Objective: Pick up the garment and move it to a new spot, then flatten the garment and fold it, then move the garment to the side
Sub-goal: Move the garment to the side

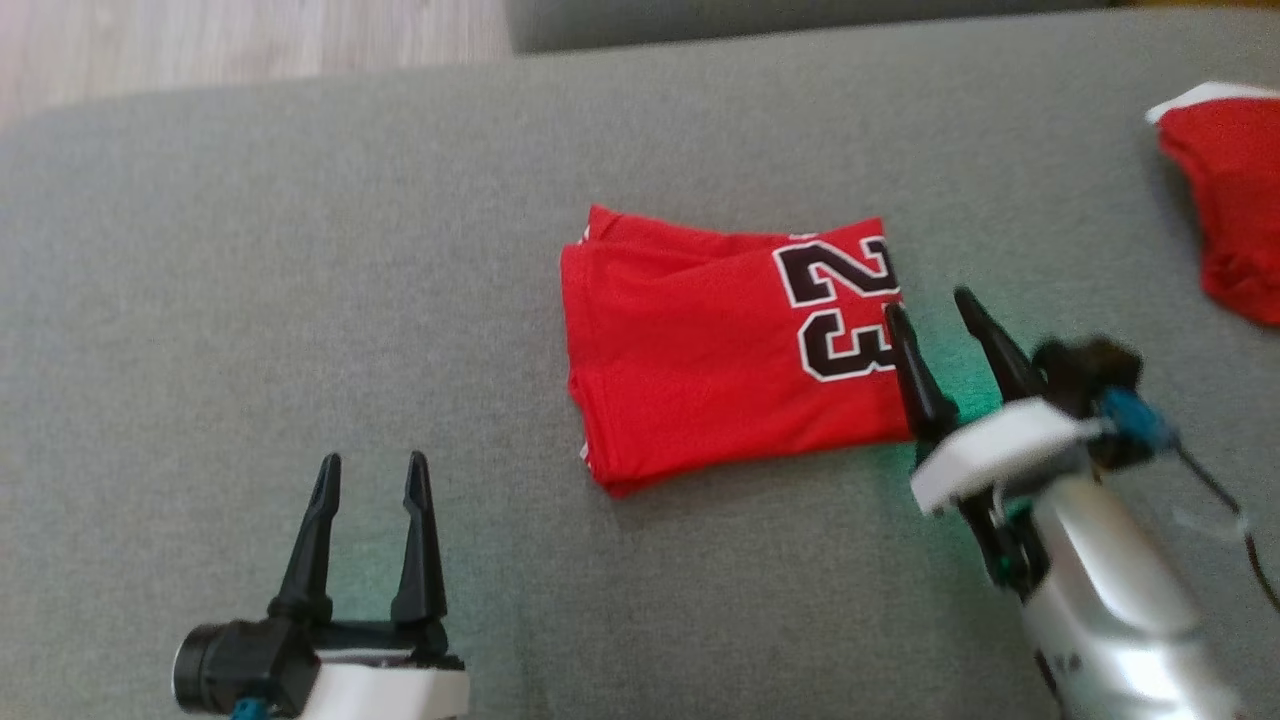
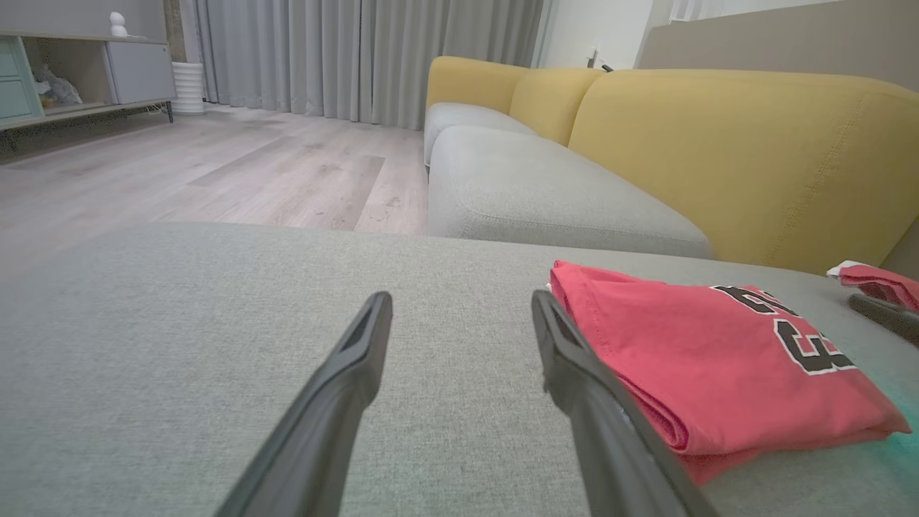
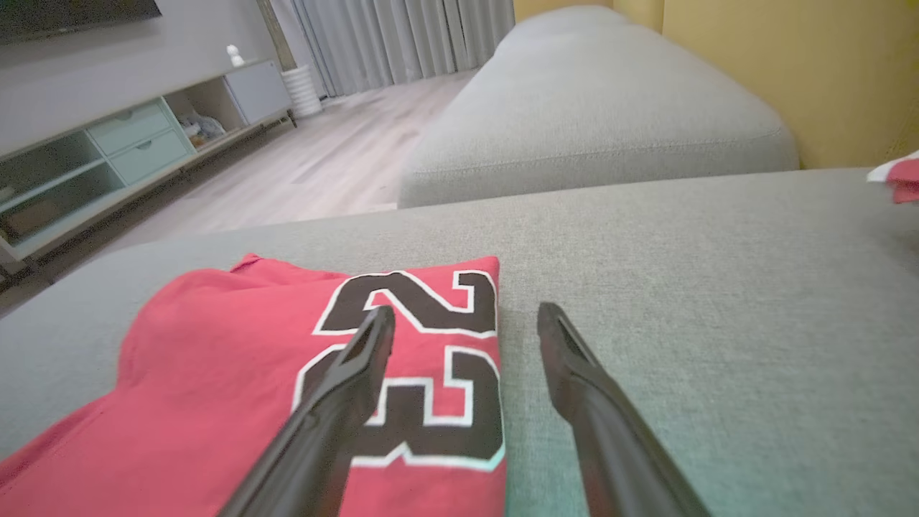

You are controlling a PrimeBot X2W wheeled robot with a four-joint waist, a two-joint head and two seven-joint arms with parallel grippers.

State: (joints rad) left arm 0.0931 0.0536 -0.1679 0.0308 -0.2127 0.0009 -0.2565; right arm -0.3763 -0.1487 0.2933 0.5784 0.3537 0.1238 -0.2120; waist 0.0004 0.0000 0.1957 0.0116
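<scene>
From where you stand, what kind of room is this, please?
Most likely a living room in a home. A sofa with yellow backs and grey seats stands on a wooden floor, long grey curtains hang at the far side, and a low cabinet with drawers stands by the wall.

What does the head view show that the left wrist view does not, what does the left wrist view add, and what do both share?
Head view: the silver forearm behind the open right gripper, and the jersey's whole outline from above.
Left wrist view: curtains, a yellow backrest and a cabinet.
Both: the folded jersey, the grey cushion under it, a second red garment and the open left gripper.
</scene>
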